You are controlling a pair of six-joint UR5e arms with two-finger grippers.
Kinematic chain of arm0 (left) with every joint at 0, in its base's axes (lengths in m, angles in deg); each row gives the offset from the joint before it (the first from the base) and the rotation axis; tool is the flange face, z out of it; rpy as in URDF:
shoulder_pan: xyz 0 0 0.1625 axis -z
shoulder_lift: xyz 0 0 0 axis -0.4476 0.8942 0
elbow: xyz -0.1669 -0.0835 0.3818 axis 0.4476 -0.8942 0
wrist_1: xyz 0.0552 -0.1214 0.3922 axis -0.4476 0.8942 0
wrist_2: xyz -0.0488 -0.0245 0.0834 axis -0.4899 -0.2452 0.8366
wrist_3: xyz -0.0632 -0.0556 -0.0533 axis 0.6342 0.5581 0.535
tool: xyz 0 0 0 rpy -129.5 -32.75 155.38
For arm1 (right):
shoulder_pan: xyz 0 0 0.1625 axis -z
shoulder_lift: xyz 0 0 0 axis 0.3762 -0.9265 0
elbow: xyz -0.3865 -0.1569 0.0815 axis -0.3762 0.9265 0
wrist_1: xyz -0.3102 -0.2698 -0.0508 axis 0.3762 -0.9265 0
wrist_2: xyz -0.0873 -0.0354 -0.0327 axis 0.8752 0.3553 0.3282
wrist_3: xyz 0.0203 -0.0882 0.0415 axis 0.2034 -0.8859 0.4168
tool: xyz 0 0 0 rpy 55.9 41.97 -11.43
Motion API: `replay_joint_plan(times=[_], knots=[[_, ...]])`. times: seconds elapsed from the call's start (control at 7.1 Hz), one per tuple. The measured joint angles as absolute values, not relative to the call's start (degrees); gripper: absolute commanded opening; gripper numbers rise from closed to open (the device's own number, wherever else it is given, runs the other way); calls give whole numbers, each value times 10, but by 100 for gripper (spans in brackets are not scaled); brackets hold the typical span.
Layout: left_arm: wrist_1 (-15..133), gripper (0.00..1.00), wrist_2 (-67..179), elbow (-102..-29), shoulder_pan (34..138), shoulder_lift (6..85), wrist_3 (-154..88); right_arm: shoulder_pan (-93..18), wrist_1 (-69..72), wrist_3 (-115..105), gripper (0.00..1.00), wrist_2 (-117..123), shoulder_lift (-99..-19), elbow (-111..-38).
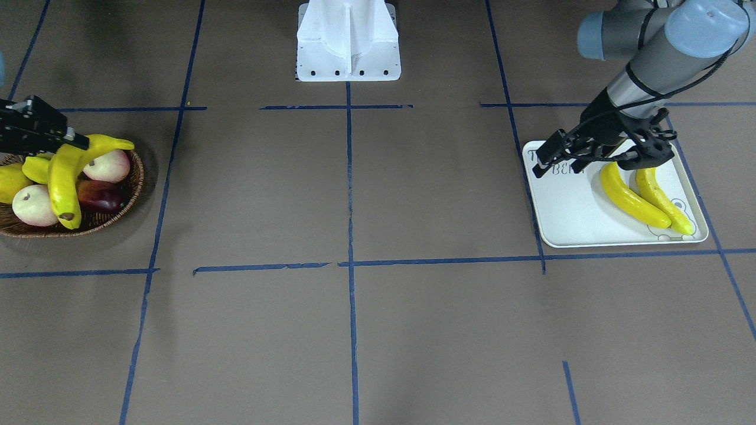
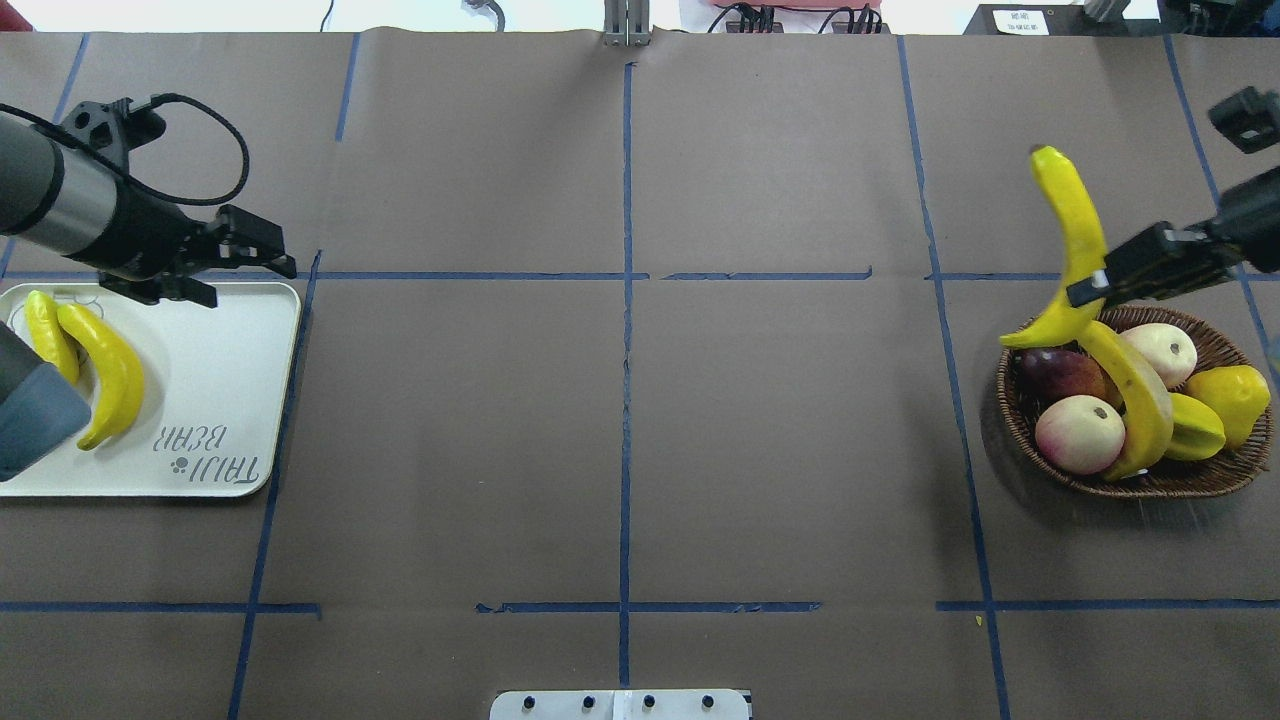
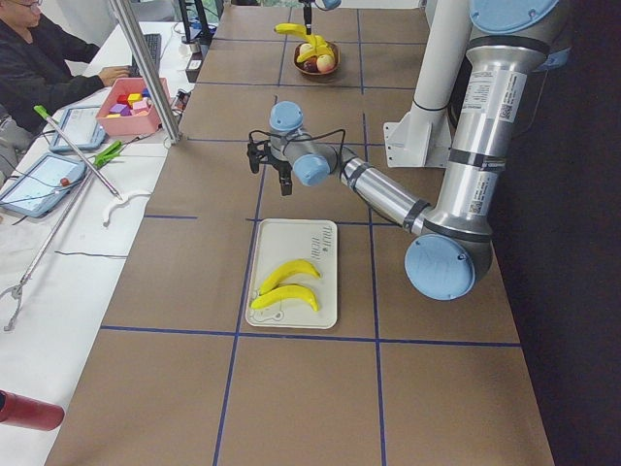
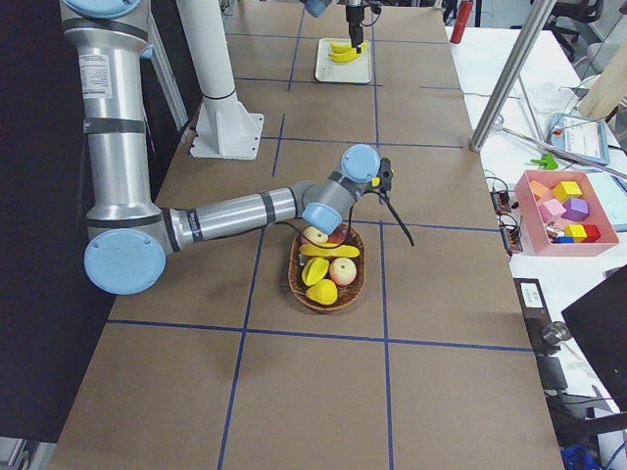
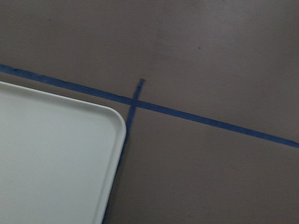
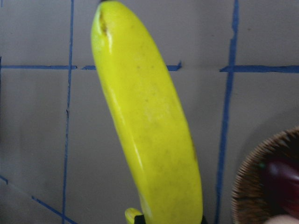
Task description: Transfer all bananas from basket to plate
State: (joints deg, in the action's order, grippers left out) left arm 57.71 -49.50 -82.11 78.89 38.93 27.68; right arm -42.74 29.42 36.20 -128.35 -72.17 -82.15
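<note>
My right gripper (image 2: 1092,288) is shut on a banana (image 2: 1075,235) and holds it tilted above the wicker basket (image 2: 1200,482). This banana fills the right wrist view (image 6: 149,130). A second banana (image 2: 1140,400) lies in the basket among other fruit. Two bananas (image 2: 112,375) (image 2: 45,330) lie side by side on the off-white plate (image 2: 210,390). My left gripper (image 2: 268,255) is open and empty, hovering over the plate's far inner corner. The left wrist view shows only that corner (image 5: 51,154).
The basket also holds two pale pink fruits (image 2: 1080,435), a dark red fruit (image 2: 1060,372), a starfruit (image 2: 1198,428) and a yellow fruit (image 2: 1240,390). Blue tape lines cross the brown table. The white robot base (image 1: 348,41) stands mid-table at the robot's edge.
</note>
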Motion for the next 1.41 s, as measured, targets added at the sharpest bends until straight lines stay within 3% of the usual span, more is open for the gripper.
replay_joint_plan(times=[0.28,0.56,0.84,1.41], knots=[[711,99,-493,-798,759,428,394,-296,293,524,0,-1160,-605,-823],[787,99,-493,-770,749,474,458,-173,292,595,0,-1026,-539,-823],[799,99,-490,-752,730,522,477,-110,292,607,0,-955,-512,-823],[799,99,-401,-709,644,605,496,-89,292,611,0,-936,-499,-823]])
